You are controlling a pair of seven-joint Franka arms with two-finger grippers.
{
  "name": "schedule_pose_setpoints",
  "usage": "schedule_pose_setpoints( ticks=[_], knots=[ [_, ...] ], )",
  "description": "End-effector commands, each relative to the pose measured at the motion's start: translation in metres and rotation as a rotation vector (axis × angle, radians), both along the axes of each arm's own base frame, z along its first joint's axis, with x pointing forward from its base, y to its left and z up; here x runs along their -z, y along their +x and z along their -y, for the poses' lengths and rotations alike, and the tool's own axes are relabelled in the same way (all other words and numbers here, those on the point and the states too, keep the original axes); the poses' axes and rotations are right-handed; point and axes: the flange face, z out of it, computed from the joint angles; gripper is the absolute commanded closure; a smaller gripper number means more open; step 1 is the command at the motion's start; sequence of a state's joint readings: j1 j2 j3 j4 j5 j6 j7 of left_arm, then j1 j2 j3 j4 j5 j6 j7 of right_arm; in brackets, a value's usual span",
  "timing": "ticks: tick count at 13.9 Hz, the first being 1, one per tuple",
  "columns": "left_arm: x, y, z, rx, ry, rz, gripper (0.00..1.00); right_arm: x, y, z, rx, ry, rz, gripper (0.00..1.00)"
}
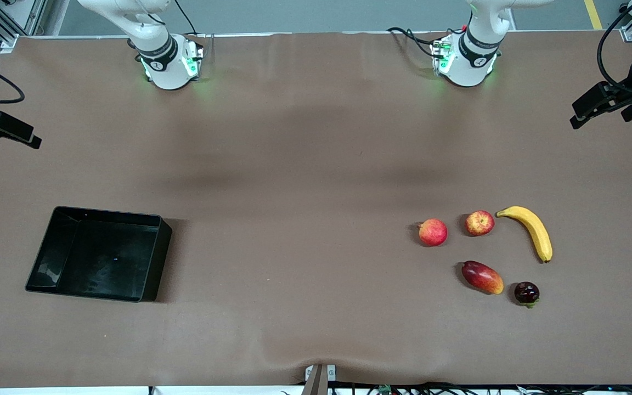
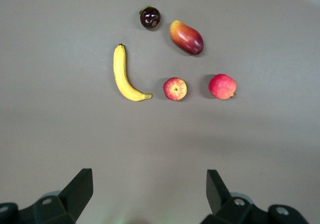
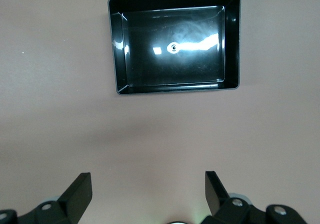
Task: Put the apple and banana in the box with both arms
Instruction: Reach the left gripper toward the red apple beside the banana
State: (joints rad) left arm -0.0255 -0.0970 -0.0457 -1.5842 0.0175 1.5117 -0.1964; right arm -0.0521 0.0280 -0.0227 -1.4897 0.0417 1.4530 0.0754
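The apple (image 1: pixel 479 223) (image 2: pixel 175 89), red with pale yellow streaks, lies on the brown table at the left arm's end, beside the curved yellow banana (image 1: pixel 532 230) (image 2: pixel 125 77). The black box (image 1: pixel 159 258) (image 3: pixel 232 39) sits empty at the right arm's end. My left gripper (image 2: pixel 149 179) hangs open high over bare table short of the fruits, nothing between its fingers. My right gripper (image 3: pixel 147 181) is open too, high over bare table short of the box. Both grippers show in the front view, as do the two arm bases.
Beside the apple lie a pinkish-red round fruit (image 1: pixel 433 232) (image 2: pixel 222 86), a red-orange mango (image 1: pixel 482 277) (image 2: pixel 186 37) and a small dark fruit (image 1: pixel 526 293) (image 2: pixel 150 17), both nearer the front camera. My black grippers with cables overhang both table ends.
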Motion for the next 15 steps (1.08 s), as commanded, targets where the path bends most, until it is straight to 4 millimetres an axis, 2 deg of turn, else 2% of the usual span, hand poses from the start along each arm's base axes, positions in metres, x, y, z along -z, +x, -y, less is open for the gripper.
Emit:
schedule_pose_setpoints(
  ticks=[1, 5, 8, 10, 12, 15],
  knots=[
    [-0.004, 0.002, 0.003, -0.002, -0.017, -0.003, 0.0, 0.003, 0.004, -0.001, -0.005, 0.016, 0.006, 0.0],
    [0.004, 0.009, 0.004, -0.003, -0.006, -0.016, 0.0, 0.004, 0.004, 0.0, -0.003, 0.017, 0.005, 0.0],
    [0.027, 0.024, 0.001, 0.004, -0.005, -0.054, 0.0, 0.01, 0.006, 0.002, 0.0, 0.016, -0.004, 0.0],
    [0.051, 0.039, 0.001, 0.002, -0.002, -0.071, 0.0, 0.019, 0.012, 0.005, 0.004, 0.016, -0.009, 0.0],
    [0.086, 0.055, -0.005, -0.024, -0.005, -0.091, 0.0, 0.038, 0.02, 0.01, 0.013, 0.017, -0.027, 0.0],
    [0.158, 0.066, 0.002, -0.111, -0.015, -0.101, 0.0, 0.071, 0.035, 0.031, 0.045, 0.02, -0.064, 0.0]
  ],
)
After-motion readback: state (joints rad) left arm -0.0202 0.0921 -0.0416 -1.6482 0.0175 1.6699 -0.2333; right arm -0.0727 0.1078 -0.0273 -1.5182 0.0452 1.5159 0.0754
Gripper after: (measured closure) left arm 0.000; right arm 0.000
